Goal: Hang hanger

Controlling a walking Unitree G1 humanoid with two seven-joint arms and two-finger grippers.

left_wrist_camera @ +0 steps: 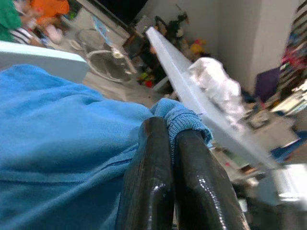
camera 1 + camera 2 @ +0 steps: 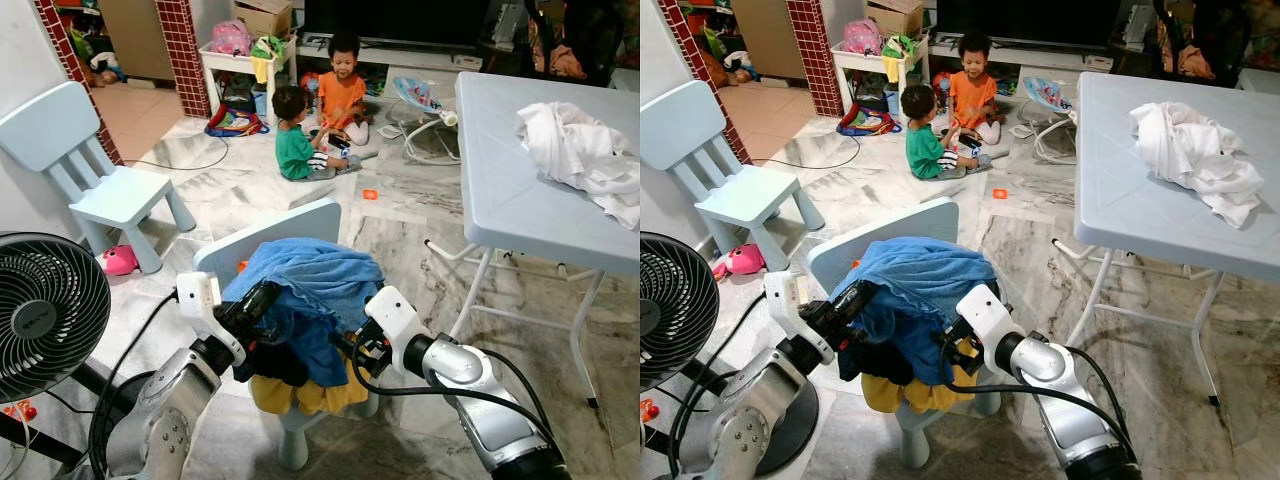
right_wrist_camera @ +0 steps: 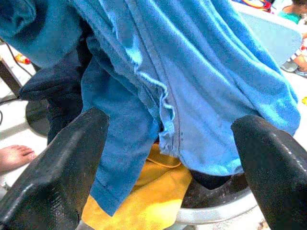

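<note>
- Blue cloth (image 2: 305, 275) is draped in a heap over the seat of a small pale blue chair (image 2: 290, 225) directly in front of you; a yellow garment (image 2: 300, 395) and a dark one (image 2: 275, 365) lie under it on the seat.
- No hanger can be made out among the clothes.
- Your left gripper (image 1: 171, 143) is at the near left edge of the pile. Its two black fingers (image 1: 148, 182) are pressed together with a fold of the blue cloth pinched between their tips.
- Your right gripper (image 3: 168, 143) is at the near right side of the pile, close to the hanging hem. Its fingers (image 3: 57, 167) stand wide apart, with the blue cloth and the yellow garment between them but not gripped.
- To your right stands a pale folding table (image 2: 500, 180) with a crumpled white cloth (image 2: 585, 155) on top.
- To your left you have a black fan (image 2: 45, 315) near the floor, and beyond it a second pale blue chair (image 2: 100, 175).
- Two children (image 2: 320, 120) sit on the marble floor (image 2: 230, 190) well beyond the chair, in front of a cluttered shelf (image 2: 245, 55).
- A bare foot (image 3: 14, 157) of a person shows on the floor in the right wrist view.
</note>
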